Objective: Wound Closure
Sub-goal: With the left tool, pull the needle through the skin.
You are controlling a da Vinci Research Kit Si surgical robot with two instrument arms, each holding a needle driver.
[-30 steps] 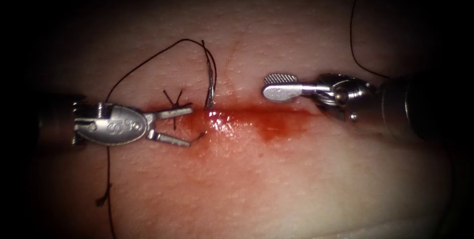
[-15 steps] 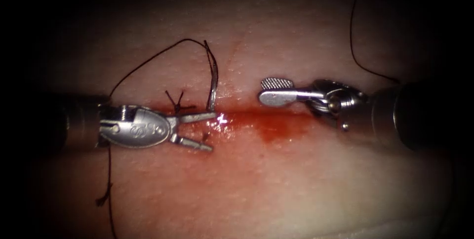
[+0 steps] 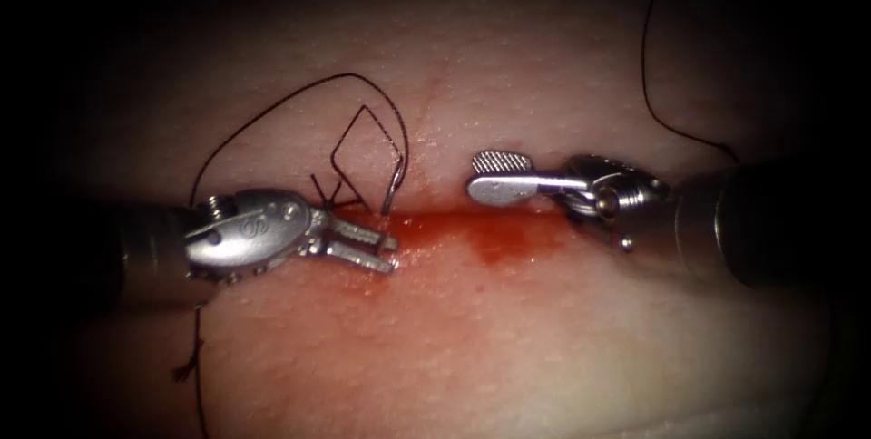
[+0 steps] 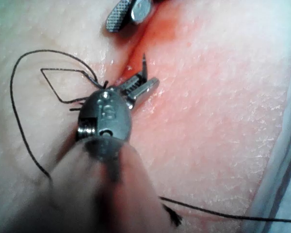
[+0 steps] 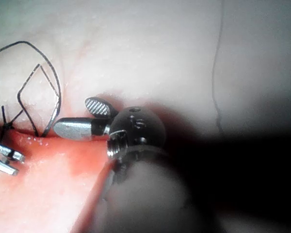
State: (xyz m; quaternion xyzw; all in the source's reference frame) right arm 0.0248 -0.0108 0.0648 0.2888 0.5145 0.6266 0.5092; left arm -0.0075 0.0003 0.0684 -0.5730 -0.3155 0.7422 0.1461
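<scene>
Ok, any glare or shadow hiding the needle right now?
Endoscope view: dark rim all round, but the needle is lit, standing in the tissue at the cut; small glints on the left tool, jaws open and empty. Right wrist view: deep shadow by the right tool, jaws open and empty, needle unshadowed.

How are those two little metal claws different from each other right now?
The left tool lies on the cut's left part, right beside the needle; the right tool hovers above the cut's right part. The left tool's jaws lie side by side, slightly apart; the right tool's are splayed, showing a ridged pad. Both are open and hold nothing.
</scene>
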